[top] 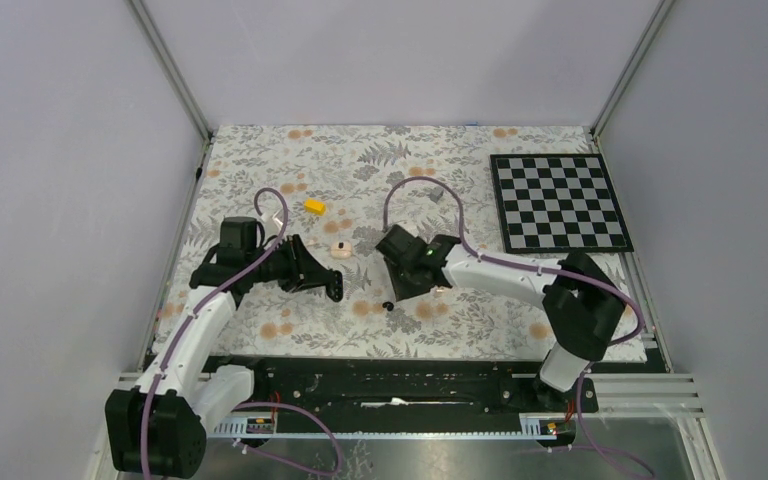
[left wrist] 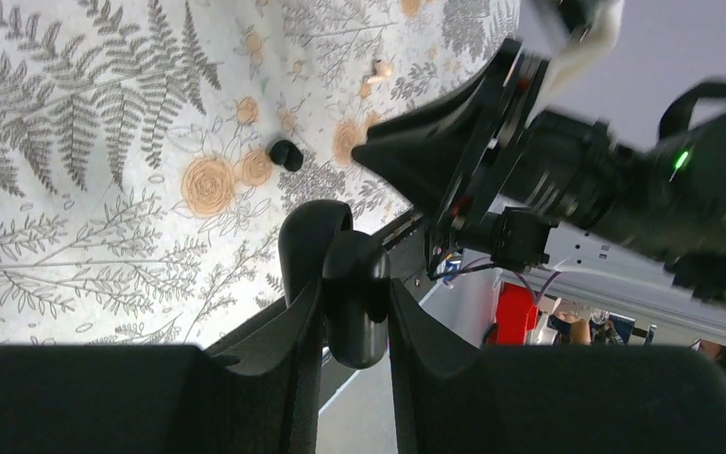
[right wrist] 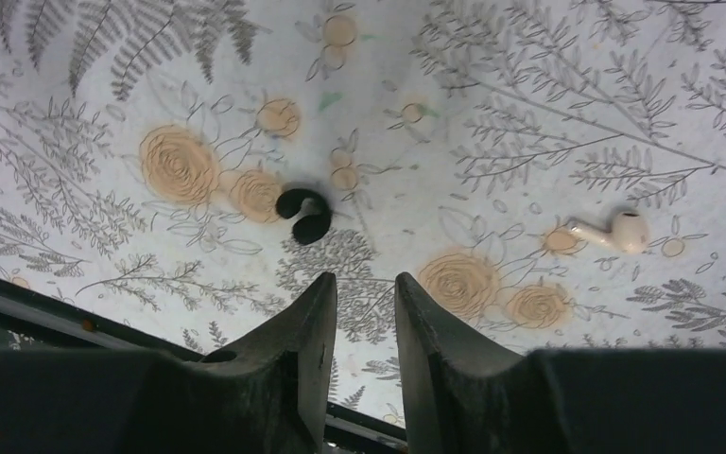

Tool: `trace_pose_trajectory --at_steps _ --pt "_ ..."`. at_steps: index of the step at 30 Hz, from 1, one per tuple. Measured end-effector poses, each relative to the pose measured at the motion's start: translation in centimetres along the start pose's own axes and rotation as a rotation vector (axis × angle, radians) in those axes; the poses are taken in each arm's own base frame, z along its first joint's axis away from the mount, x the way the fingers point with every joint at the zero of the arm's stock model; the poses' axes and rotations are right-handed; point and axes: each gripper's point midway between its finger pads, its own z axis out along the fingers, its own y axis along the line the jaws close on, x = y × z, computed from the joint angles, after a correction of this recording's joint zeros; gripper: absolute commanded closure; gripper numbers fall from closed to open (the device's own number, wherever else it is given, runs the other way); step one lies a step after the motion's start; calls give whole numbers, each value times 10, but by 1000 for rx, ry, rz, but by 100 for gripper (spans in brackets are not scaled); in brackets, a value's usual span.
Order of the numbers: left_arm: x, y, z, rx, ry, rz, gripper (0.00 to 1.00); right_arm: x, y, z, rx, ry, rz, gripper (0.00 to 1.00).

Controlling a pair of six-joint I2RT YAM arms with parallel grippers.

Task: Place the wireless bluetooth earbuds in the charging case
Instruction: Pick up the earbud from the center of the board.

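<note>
left claw [left wrist: 354, 305] gripping charging case [left wrist: 354, 282], earbud [right wrist: 302, 214] loose

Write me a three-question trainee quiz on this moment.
1. True or false: the left gripper is shut on a black oval pod.
2. What lies just ahead of the right gripper? A) a black earbud B) a yellow block C) a grey block
3. Fill in: seen from the top camera, the checkerboard lies on the far ____ side.
Key: 1 true; 2 A; 3 right.
</note>
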Motion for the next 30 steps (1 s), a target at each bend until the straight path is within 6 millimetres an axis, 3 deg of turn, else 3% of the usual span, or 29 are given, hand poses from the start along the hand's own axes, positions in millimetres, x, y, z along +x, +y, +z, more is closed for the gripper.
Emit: trace_pose_trajectory --at_steps 8,16,30 --pt "9 7 0 -18 25 -31 100 -26 -32 15 -63 28 101 65" --pt "9 8 0 -19 24 -25 100 -2 -14 39 -143 148 78 65" --pt "9 8 0 -20 24 -20 100 7 10 48 -249 180 61 67"
